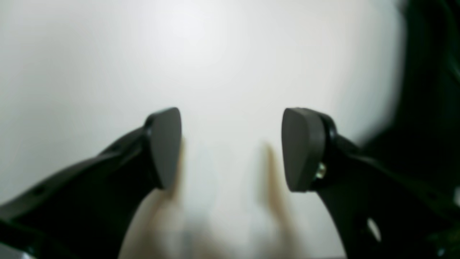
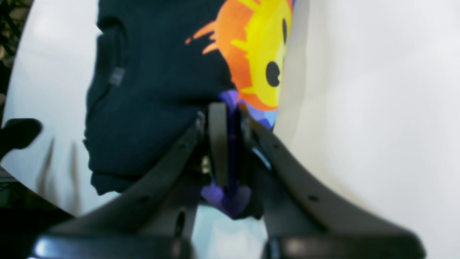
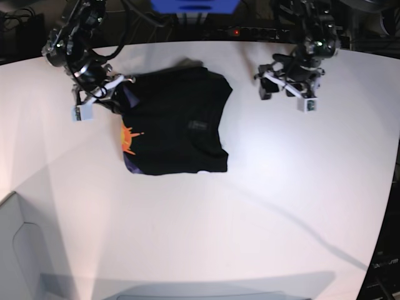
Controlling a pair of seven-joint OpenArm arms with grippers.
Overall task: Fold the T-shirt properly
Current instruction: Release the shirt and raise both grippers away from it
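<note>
My right pincer (image 2: 230,144) is clamped on purple edge of the T-shirt (image 3: 172,122), rest lies ahead on worktop (image 3: 250,206). Left pincer (image 1: 231,147) apart, holds nothing, T-shirt well away.

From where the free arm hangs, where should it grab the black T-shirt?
Probably the T-shirt's free edge nearest the open left tool, coming down from above. The cloth lies flat on the table, so only an edge offers a pinch; the right tool is already shut on the far, printed side.

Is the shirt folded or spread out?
Partly folded: the shirt lies doubled over, only a sliver of print showing, its edge pinched by the right gripper.
</note>
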